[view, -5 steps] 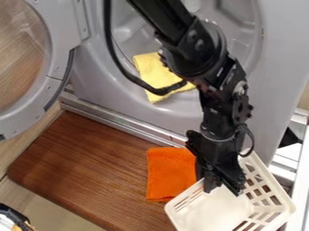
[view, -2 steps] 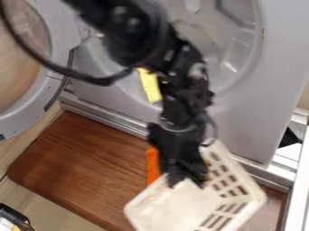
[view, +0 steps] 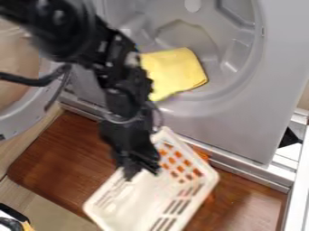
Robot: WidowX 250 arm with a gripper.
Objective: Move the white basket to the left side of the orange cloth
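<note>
The hand [view: 142, 172] is clamped on the white basket [view: 212, 177], which partly hides the orange cloth [view: 200, 154] (orange shows through its holes).

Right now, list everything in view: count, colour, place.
basket: 1, white, over the board, gripped at its upper-left rim
cloth: 1, orange, partly hidden by the basket, glimpsed through its holes and past its right rim
towel: 1, yellow, in the machine's round opening
machine: 1, grey, behind the board
door: 1, grey rim, open at left
board: 1, brown wood, under the basket
rail: 1, silver, along the machine's foot
unidentified item: 1, black, white and yellow, lower-left corner
arm: 1, black, from upper left
gripper: 1, black, on the basket's rim
</note>
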